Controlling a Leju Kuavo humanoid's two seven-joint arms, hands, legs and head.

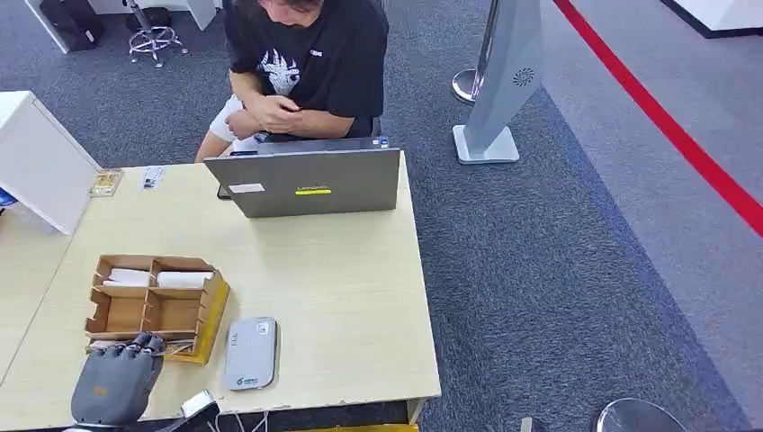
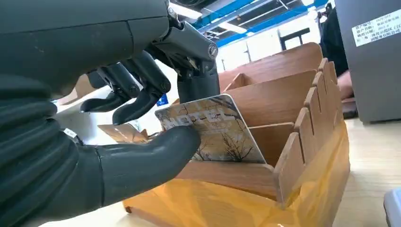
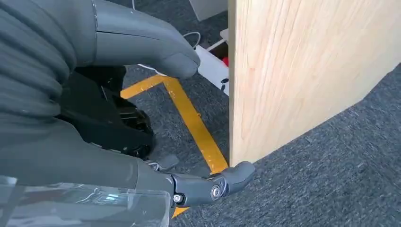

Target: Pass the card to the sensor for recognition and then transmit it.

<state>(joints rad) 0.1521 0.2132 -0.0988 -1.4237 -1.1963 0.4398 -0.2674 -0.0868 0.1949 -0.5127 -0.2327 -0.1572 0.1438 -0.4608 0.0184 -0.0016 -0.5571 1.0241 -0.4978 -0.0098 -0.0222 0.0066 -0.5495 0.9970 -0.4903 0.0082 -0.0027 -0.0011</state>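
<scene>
Left hand (image 2: pixel 142 142) pinching card (image 2: pixel 222 132) over organizer (image 2: pixel 293 156)

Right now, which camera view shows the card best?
The left wrist view: the card sits close up, printed face visible, pinched by the left hand above the wooden organizer. In the head view the left hand covers the near edge of the organizer, hiding the card. The right wrist view faces the table edge and carpet instead.

The counter (image 1: pixel 342 288) is pale, smooth, matt wood. The divided box (image 1: pixel 153 306) is brown wood with yellow-orange wrap on its outer sides. The card (image 2: pixel 213 130) looks glossy; the left hand (image 1: pixel 115 382) matt grey plastic.
</scene>
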